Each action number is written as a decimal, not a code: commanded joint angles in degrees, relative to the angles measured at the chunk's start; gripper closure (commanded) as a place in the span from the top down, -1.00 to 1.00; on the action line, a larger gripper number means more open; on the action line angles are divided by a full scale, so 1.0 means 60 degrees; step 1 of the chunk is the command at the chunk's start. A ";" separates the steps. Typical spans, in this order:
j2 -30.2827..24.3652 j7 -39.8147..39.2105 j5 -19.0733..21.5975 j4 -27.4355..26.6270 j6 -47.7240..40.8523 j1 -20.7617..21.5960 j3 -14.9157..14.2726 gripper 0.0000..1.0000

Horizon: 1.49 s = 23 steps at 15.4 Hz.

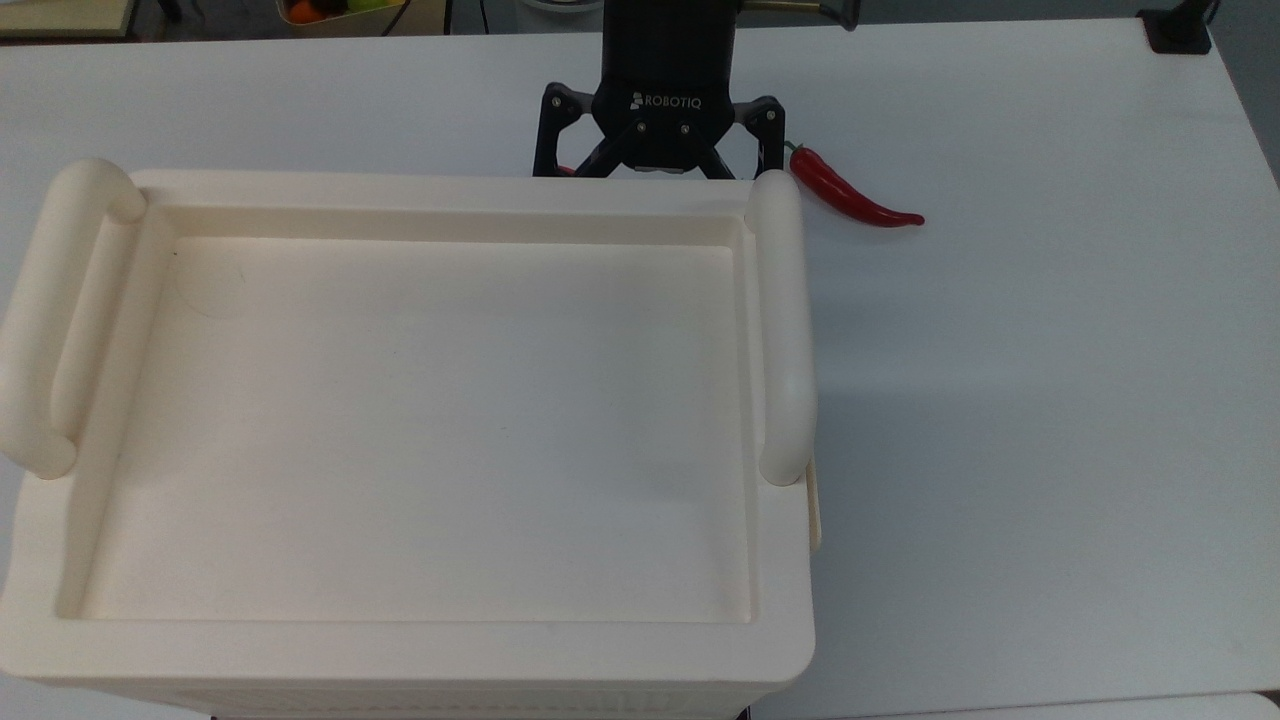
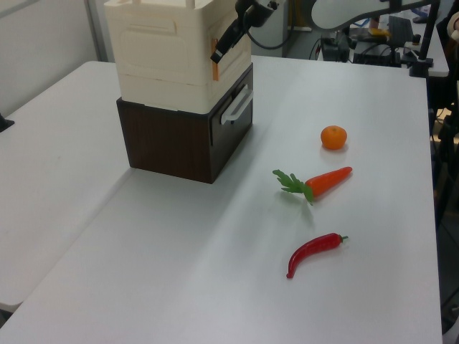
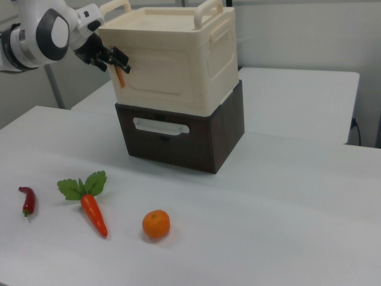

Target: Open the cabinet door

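Sitting atop a dark wood drawer unit, the cream plastic cabinet has its recessed cabinet door flush on the front face. Black pincer at the door's 9 o'clock edge by a thin orange handle strip, fingers apart. Glossy red chilli on the white surface, at the cabinet's 2 o'clock in the top view.

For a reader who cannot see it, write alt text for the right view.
A robot arm's tool reaches the orange handle on the closed cabinet door of a cream cabinet, stacked on a dark drawer unit. On the white table lie a red chilli, a carrot and an orange.
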 commanded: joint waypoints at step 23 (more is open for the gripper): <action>0.0094 0.0378 -0.0335 0.0090 0.0095 0.0253 -0.0188 -0.70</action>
